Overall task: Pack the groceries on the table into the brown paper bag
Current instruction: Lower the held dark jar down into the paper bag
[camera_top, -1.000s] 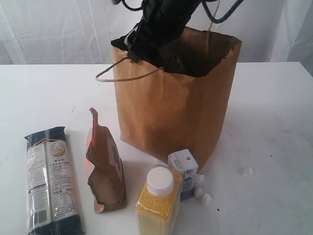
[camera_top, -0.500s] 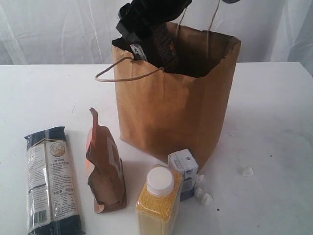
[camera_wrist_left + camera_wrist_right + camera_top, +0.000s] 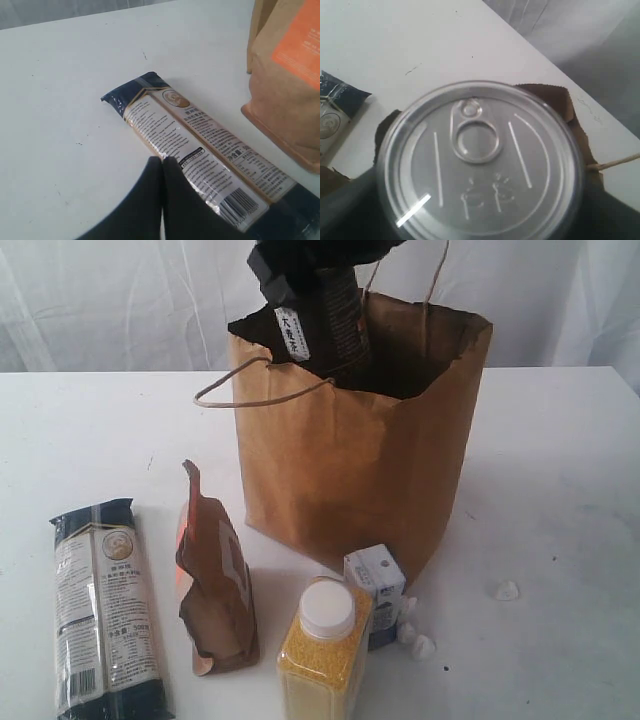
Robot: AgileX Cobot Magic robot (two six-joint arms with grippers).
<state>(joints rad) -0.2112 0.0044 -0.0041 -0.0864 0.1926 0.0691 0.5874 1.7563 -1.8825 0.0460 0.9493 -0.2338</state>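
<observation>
- The brown paper bag (image 3: 350, 480) is standing mid-table (image 3: 560, 440), blocking any straight pass across.
- The dark pull-tab can (image 3: 325, 325), clamped in the right gripper (image 3: 312, 280), is filling the left side of the bag's mouth. The right side is gaping free.
- One cord handle (image 3: 270, 400) is drooping outward over the left rim, and a second handle (image 3: 432, 280) is rising at the back.
- The brown-orange pouch (image 3: 215, 580), yellow grain bottle (image 3: 322, 650) and small white-blue carton (image 3: 377, 595) are crowding the front, leaving only narrow gaps.
- The long dark-blue noodle packet (image 3: 105, 605) is lying flat at far left, with a bare strip separating it from the pouch.
- Right of the bag, the tabletop is lying bare except for small white crumbs (image 3: 507, 590).
</observation>
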